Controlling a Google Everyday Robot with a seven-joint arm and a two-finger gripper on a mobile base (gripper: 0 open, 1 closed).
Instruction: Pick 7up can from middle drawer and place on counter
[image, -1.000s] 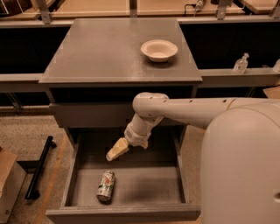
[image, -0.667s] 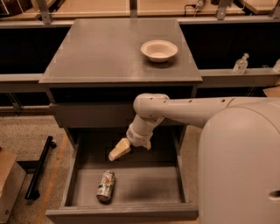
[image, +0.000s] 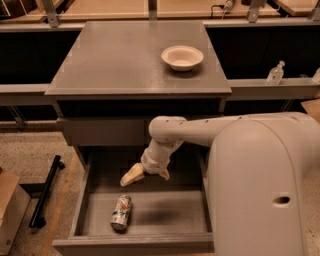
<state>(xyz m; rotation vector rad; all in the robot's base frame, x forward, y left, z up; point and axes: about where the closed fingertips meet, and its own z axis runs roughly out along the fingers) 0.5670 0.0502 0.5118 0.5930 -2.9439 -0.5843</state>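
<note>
The 7up can (image: 121, 212) lies on its side on the floor of the pulled-out middle drawer (image: 170, 210), near its front left. My gripper (image: 148, 176) hangs over the drawer's rear middle, above and a little right of the can and clear of it. Its cream fingers (image: 132, 176) are spread open and hold nothing. The grey counter (image: 115, 55) tops the cabinet above the drawer.
A white bowl (image: 182, 57) stands on the counter at the right. A shut grey drawer front (image: 105, 132) sits above the open drawer. A black bar (image: 46, 191) and a cardboard box (image: 9, 210) lie on the floor at left. A clear bottle (image: 276, 73) stands on the right ledge.
My gripper has dropped slightly lower into the drawer. The can and the bowl have not moved.
</note>
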